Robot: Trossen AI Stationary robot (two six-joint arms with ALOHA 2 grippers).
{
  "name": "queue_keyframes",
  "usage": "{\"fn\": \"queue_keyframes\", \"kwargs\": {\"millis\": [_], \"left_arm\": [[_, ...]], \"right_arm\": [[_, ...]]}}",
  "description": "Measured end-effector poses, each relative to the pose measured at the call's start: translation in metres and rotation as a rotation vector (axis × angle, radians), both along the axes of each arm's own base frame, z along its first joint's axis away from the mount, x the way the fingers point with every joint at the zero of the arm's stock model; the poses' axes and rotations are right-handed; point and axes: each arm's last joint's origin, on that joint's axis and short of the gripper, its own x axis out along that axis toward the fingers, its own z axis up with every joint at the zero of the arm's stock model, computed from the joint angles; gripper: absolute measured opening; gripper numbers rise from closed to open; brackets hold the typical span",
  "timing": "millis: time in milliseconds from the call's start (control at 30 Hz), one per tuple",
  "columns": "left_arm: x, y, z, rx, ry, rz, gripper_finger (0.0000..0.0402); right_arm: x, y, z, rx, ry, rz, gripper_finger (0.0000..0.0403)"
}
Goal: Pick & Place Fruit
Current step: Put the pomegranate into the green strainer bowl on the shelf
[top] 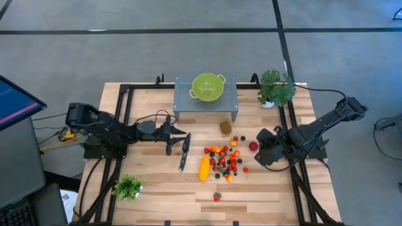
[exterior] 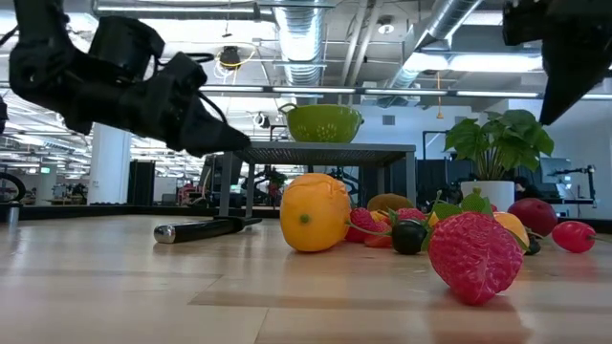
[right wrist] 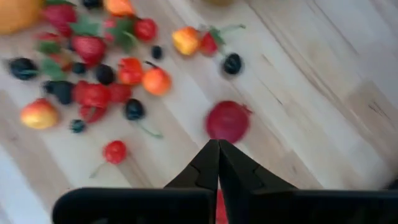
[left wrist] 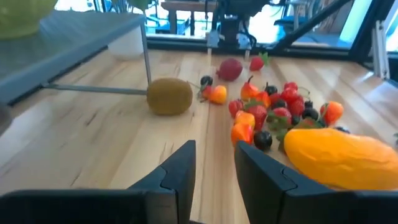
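The fruit lies in a scatter on the wooden table (top: 225, 160): small red, orange and dark pieces. A long yellow-orange fruit (top: 204, 167) is at its left and a brown kiwi (top: 225, 127) on the far side. One strawberry (top: 217, 196) lies alone near the front. My left gripper (top: 176, 139) hovers left of the pile by the knife, narrowly open (left wrist: 214, 163), pointing toward the fruit. My right gripper (top: 259, 149) is shut (right wrist: 218, 144), held above the table just right of a round red fruit (right wrist: 228, 121).
A black-handled knife (top: 183, 152) lies left of the fruit, under the left gripper. A green colander (top: 207, 86) sits on a grey perforated stand (top: 188, 103) at the far side. Potted green plants stand at the far right (top: 275, 88) and near left (top: 127, 186).
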Motion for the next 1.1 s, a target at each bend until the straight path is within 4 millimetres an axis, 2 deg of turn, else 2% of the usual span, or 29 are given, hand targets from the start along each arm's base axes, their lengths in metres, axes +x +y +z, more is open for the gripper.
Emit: {"fn": "queue_keyframes", "kwargs": {"millis": [133,467,600,733,933,1100], "left_arm": [[0.0,0.0,-0.001,0.0,0.005,0.0,0.0106],[0.0,0.0,0.0,0.0,0.002,0.0,0.0106],[0.0,0.0,0.0,0.0,0.003,0.0,0.0106],[0.0,0.0,0.0,0.0,0.004,0.0,0.0106],[0.0,0.0,0.0,0.0,0.005,0.0,0.0106],[0.0,0.0,0.0,0.0,0.007,0.001,0.0106]], "right_arm": [[0.001,-0.007,0.0,0.003,0.008,-0.059,0.0057],[0.015,-0.02,-0.006,0.019,0.019,-0.138,0.0238],[0.025,-0.022,-0.014,0.018,0.066,-0.125,0.0287],[0.035,-0.024,-0.025,0.01,0.133,-0.107,0.031],[0.044,-0.03,-0.039,-0.005,0.199,-0.107,0.0315],[0.046,-0.036,-0.058,0.088,0.192,-0.083,0.0315]]}}
